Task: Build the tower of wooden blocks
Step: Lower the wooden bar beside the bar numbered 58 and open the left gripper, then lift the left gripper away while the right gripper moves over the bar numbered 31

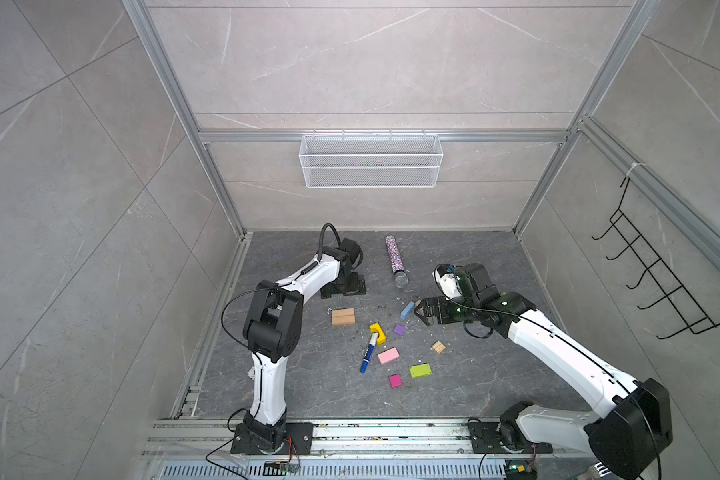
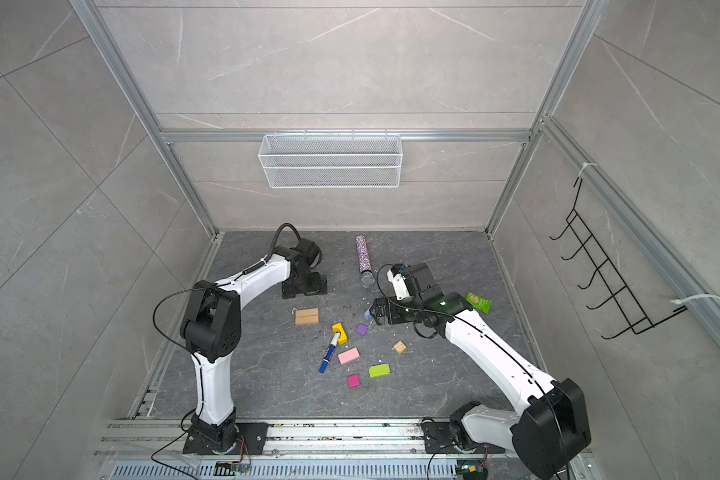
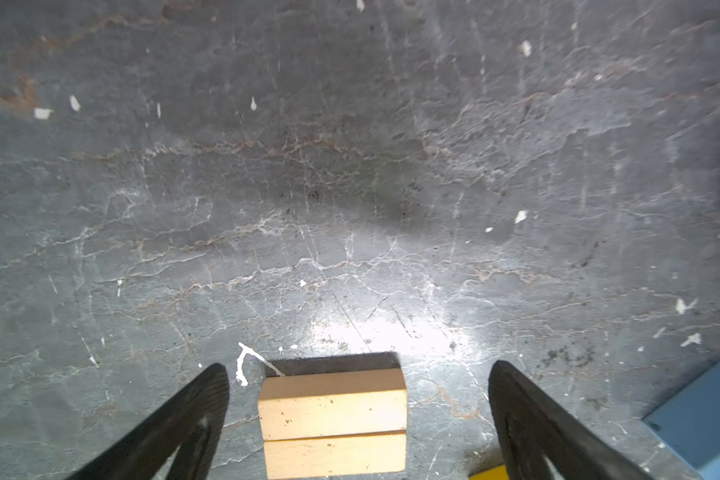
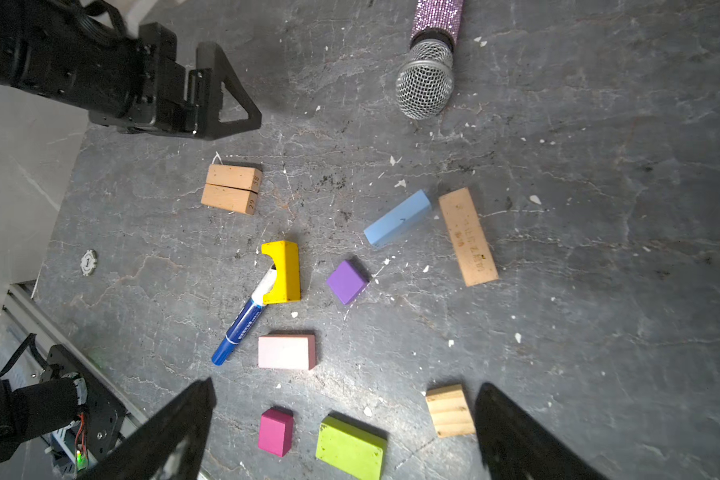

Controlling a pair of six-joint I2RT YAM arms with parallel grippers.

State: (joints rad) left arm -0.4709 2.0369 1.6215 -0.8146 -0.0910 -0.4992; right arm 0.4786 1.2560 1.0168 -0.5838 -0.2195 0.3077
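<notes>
Two tan bars [image 1: 343,316] [image 4: 232,189] lie touching side by side on the floor, and my left gripper [image 3: 358,368] [image 1: 344,286] hangs open over them, fingers clear of both ends. The other wood blocks lie apart: yellow arch [image 1: 378,332], purple [image 1: 399,329], light-blue [image 1: 407,310], pink [image 1: 388,355], lime-green [image 1: 420,370], magenta [image 1: 395,380], tan cube [image 1: 438,347]. A third tan bar [image 4: 468,237] lies beside the light-blue one. No tower stands. My right gripper [image 1: 418,311] [image 4: 345,388] is open and empty, high above the blocks.
A blue-and-white marker pen [image 1: 368,353] lies with its tip inside the yellow arch. A glittery microphone-like tube [image 1: 395,259] lies at the back. A green packet [image 2: 479,302] sits behind the right arm. A wire basket [image 1: 371,160] hangs on the back wall.
</notes>
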